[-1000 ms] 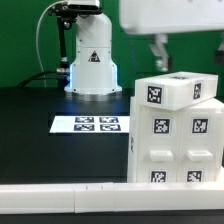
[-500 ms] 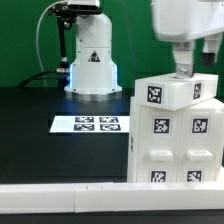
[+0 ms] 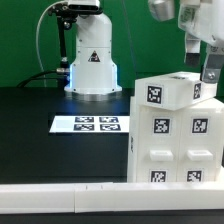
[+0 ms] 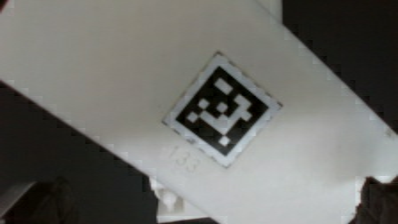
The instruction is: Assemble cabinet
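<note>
Since the earlier frame your tool [image 3: 209, 68] turned almost in place above the cabinet, wide open and empty; the cabinet [image 3: 175, 130] looked nearly assembled, top piece still askew.

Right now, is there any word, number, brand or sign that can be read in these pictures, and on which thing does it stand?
No words or brand names can be read, only the number 133 beside the tag in the wrist view.
Cabinet: black-and-white square tags only, coded patterns and no letters.
Marker board: four such tags, no text.
Robot base: a dark triangular sign, too small to read.
Wrist view: one tag on a white panel, with no letters.
</note>
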You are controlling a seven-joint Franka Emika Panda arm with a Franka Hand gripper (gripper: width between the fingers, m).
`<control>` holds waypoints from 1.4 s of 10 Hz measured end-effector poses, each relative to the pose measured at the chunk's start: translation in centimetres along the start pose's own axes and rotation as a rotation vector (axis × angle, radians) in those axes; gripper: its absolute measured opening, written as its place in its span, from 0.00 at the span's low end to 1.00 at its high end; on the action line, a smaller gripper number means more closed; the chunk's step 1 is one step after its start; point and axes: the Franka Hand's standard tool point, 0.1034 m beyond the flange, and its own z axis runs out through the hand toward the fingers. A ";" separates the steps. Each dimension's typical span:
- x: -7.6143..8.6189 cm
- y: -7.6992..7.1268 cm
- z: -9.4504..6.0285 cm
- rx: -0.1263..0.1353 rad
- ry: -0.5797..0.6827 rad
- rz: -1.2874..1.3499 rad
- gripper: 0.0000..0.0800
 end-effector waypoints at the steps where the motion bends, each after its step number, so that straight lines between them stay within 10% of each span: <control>1: -0.4 0.1 0.0 -0.001 -0.010 -0.091 0.99; 9: -2.8 0.1 2.0 0.056 -0.042 -0.559 0.99; 10: -2.9 0.2 1.9 0.055 -0.044 -0.558 0.70; 14: -3.1 0.2 1.9 0.047 -0.049 -0.271 0.70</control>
